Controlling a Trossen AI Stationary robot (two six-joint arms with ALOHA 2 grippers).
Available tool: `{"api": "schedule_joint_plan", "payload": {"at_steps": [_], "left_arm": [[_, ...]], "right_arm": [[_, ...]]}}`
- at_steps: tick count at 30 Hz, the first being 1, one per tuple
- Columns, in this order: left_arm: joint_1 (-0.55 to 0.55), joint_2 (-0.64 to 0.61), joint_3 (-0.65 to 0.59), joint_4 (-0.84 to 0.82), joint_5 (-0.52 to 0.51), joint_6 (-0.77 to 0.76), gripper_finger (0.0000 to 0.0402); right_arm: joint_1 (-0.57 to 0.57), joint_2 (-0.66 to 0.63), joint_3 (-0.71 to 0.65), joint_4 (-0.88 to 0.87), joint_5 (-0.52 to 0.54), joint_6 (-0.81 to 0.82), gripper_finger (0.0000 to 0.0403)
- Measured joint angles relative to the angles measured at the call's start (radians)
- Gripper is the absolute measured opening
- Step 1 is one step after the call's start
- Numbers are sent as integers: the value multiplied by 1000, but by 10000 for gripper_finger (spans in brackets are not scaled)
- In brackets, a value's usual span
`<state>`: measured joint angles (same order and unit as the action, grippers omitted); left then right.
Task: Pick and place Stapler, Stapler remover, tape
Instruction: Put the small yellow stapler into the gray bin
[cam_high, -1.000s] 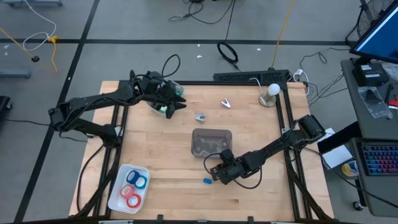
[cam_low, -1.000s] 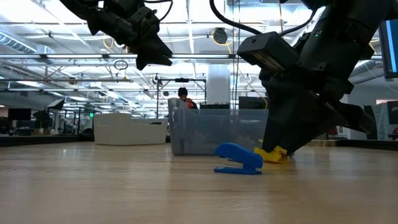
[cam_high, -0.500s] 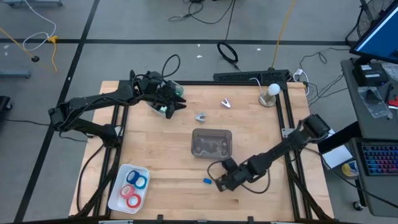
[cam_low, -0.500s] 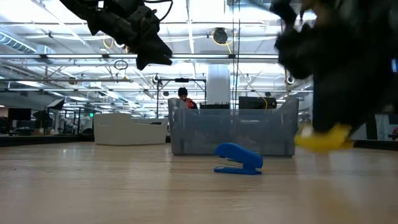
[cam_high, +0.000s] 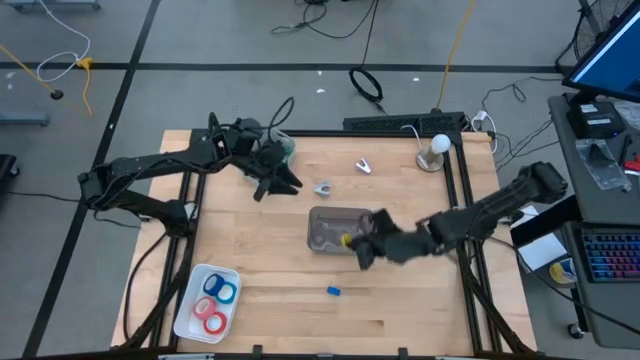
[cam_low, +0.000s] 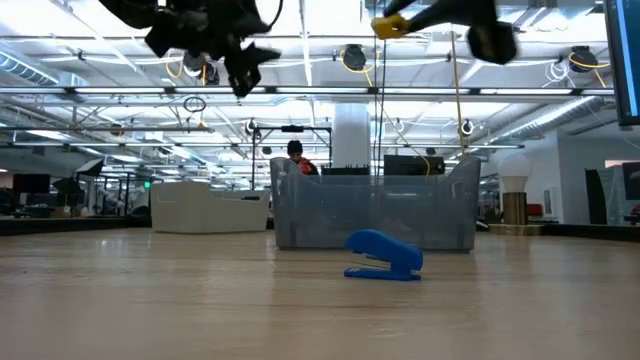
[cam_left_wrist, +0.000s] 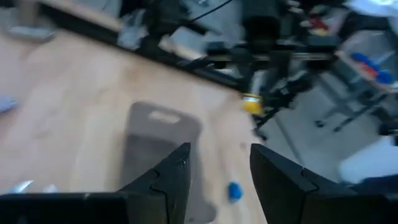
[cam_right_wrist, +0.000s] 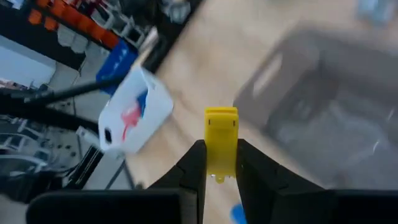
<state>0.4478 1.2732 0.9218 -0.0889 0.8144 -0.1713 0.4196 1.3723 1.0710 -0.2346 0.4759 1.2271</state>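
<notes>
While the right gripper (cam_high: 352, 241) held a yellow stapler (cam_right_wrist: 221, 144) over the clear bin (cam_high: 326, 217), a blue stapler (cam_high: 333, 291) lay on the table (cam_high: 250, 250); tape (cam_high: 216, 300) sat in the white tray (cam_high: 188, 302). Left gripper (cam_high: 287, 182) hovered, fingers apart, holding nothing.

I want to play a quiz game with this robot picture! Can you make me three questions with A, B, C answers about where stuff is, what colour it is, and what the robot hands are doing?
1. Where is the blue stapler?
A. in the clear bin
B. on the bare table
C. in the white tray

2. What colour is the thing in the right end effector?
A. yellow
B. green
C. pink

3. How is the left end effector?
A. shut on a tape roll
B. shut on the stapler
C. open, holding nothing

Answers: 1 B, it lies on the wood in front of the clear bin. 2 A, a yellow stapler sits between its fingers. 3 C, its fingers stand apart with only table between them.
</notes>
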Motion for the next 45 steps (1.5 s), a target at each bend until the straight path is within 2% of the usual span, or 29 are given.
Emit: {"api": "schedule_joint_plan", "payload": {"at_steps": [5,9,13,20,26,39,45], "left_arm": [[-65,0,0,178,24,-75,166],[-117,0,0,330,3,-129,166],[-148,0,0,423,-86,-167,166],[-155,5,0,436,-282,-216,166],[-171,47,0,516,-312,-280,166],[-205,104,-1,688,-318,-348,166],[-224,113,0,695,-335,-348,166]], "right_arm": [[-139,-52,0,103,-18,-289,55],[-242,-59,1,268,-125,-493,55],[-320,-58,1,359,-242,-604,55],[-407,-59,1,467,-402,-691,55],[-448,-58,1,506,-453,-735,55],[-460,-58,1,513,-455,-771,55],[-459,-58,1,509,-456,-779,55]]}}
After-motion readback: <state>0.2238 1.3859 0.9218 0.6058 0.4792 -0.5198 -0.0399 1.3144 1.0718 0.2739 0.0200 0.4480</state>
